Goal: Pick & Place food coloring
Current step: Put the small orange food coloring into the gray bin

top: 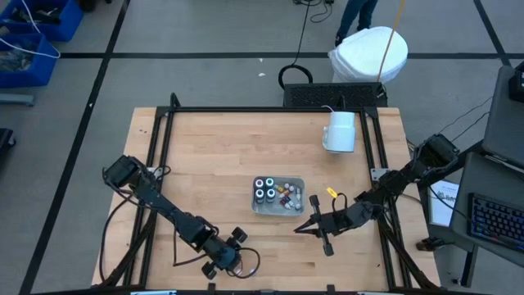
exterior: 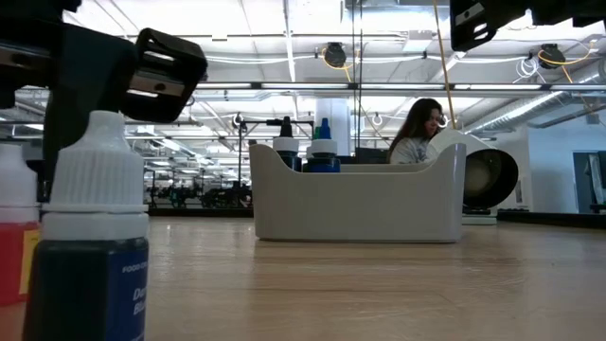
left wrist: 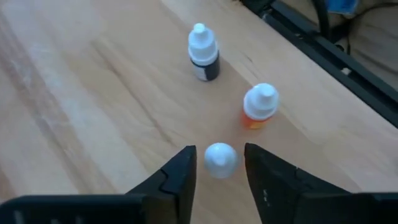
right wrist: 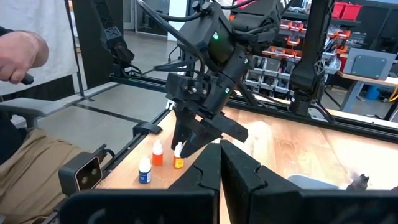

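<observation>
High view: the left gripper [top: 232,252] hangs at the table's near edge; the right gripper [top: 309,224] sits just beside the grey tray [top: 278,210] of food coloring.

Left wrist view: its fingers [left wrist: 180,174] stand slightly apart around a white-capped bottle [left wrist: 220,158], not clearly touching; an orange bottle [left wrist: 258,107] and a dark bottle [left wrist: 203,52] stand nearby.

Right wrist view: the right fingers [right wrist: 242,168] are nearly closed, empty.

three loose dropper bottles, white caps, upright on wood near table's front edge | dark-blue bottle [left wrist: 203,53] stands apart | orange bottle [left wrist: 259,107] beside it | third bottle [left wrist: 220,159] between fingers, only cap visible | pots [top: 264,189] and more bottles [top: 286,195] sit in tray mid-table
</observation>
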Controlling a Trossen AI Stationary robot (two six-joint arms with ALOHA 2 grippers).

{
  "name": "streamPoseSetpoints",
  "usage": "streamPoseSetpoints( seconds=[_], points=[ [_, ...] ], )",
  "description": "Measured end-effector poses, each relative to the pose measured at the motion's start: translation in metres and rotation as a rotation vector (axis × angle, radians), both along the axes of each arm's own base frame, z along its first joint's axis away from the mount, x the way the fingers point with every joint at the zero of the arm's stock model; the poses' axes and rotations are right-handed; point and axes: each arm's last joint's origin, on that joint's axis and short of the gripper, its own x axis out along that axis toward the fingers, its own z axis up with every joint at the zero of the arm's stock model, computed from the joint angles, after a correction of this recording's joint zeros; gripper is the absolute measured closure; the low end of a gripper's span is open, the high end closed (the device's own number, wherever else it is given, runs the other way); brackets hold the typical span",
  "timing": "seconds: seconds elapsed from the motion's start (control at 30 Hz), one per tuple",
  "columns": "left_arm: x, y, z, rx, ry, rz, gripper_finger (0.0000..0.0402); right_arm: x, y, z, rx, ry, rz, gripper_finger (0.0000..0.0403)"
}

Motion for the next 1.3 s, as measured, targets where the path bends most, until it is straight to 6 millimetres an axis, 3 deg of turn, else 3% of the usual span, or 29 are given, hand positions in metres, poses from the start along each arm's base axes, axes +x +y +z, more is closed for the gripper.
streamPoseSetpoints(
  seconds=[0.4,0.67,1.0,1.3],
  points=[
    [0.000,-0.001,0.000,-0.026,0.019,-0.010,0.0340,0.000,0.000,0.000,-0.019,-0.004,0.001,0.0403],
    [0.005,0.001,0.008,-0.005,0.029,0.009,0.0341,0.000,0.000,0.000,-0.021,-0.006,0.001,0.0403],
    [0.039,0.004,0.080,0.089,0.000,0.010,0.0343,-0.001,0.001,-0.001,-0.022,0.001,0.012,0.0403],
    [0.087,0.052,0.142,0.036,-0.200,0.125,0.0335,-0.001,0.001,-0.001,-0.022,0.001,0.013,0.0403]
  ],
)
